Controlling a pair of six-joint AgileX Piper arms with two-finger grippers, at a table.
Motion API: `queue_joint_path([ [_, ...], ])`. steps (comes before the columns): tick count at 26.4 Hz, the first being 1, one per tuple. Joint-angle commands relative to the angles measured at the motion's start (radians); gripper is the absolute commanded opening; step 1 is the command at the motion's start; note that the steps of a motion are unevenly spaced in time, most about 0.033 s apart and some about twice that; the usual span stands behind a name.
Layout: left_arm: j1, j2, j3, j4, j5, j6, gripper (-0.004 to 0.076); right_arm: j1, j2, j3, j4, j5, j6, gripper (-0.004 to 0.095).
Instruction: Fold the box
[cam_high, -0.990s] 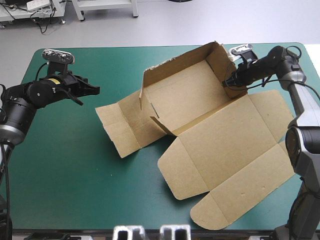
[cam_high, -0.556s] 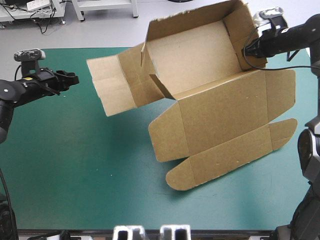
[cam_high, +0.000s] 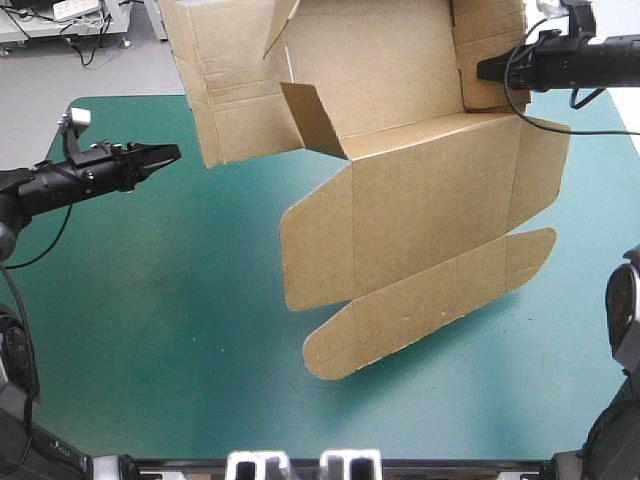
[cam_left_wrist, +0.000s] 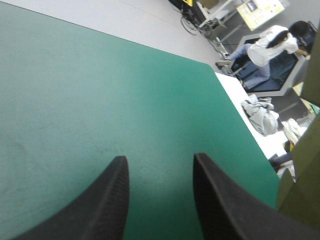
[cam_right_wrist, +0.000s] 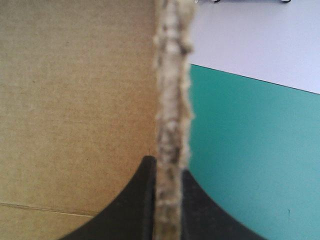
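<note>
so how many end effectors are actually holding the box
1. The right end effector is shut on the box at its right wall; the left end effector is open over the table's left side, apart from it.

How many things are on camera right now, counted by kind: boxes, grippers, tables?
Brown box: 1, hanging from the right gripper
Black grippers: 2, the left gripper open and holding nothing, the right gripper shut on the box
Teal-green table: 1
Total: 4
</note>
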Motion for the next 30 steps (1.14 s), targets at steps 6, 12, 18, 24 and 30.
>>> queue_joint_path([
  [6,-0.235,-0.044,-0.026,-0.223,0.124,0.102,0.041,0.157,-0.06,-0.035,-0.157,0.012,0.054,-0.0024],
  [12,-0.294,-0.044,-0.026,-0.277,0.124,0.097,0.0421,0.163,-0.051,-0.035,-0.262,0.011,0.089,-0.0024],
  [18,-0.358,-0.044,-0.026,-0.322,0.124,0.104,0.0428,0.163,-0.024,-0.035,-0.303,-0.013,0.115,-0.0023],
  [24,-0.374,-0.057,-0.026,-0.34,0.124,0.104,0.0465,0.185,0.003,-0.035,-0.358,-0.055,0.142,-0.0023],
  [30,-0.374,-0.084,-0.072,-0.325,0.122,0.077,0.0465,0.248,0.04,-0.035,-0.367,-0.107,0.143,-0.0023],
])
